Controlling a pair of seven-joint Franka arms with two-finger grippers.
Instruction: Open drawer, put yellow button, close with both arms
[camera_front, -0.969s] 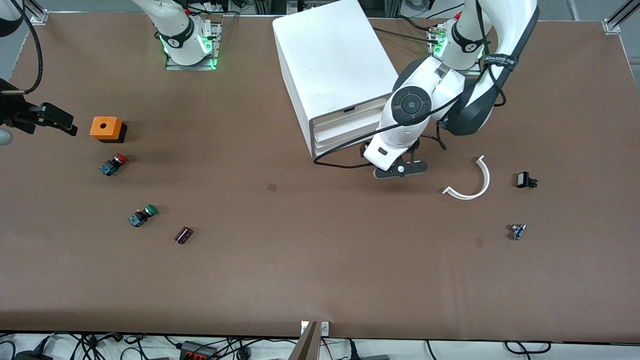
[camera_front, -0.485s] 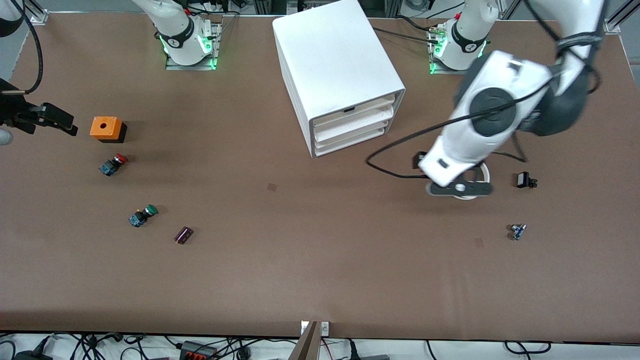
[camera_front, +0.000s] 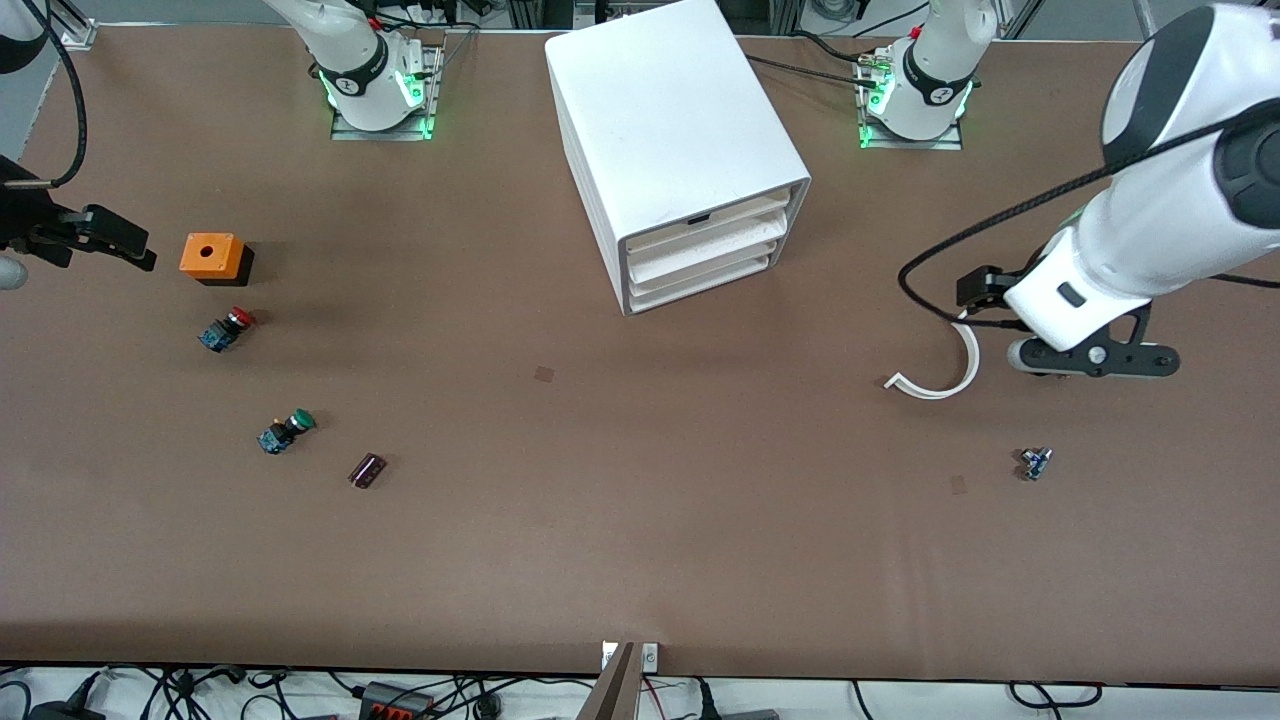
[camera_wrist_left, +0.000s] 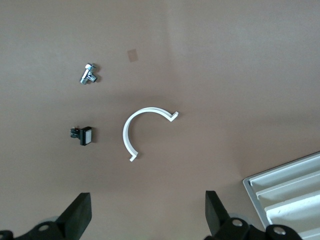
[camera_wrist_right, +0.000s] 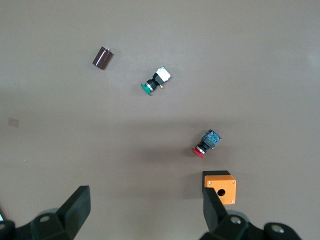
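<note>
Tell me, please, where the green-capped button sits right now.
The green-capped button lies toward the right arm's end, beside the dark cylinder and nearer the front camera than the red-capped button.

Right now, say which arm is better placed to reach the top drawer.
Left. The open left gripper hangs by the white curved piece, closer to the drawer; its wrist view shows the cabinet. The right gripper waits near the orange box.
</note>
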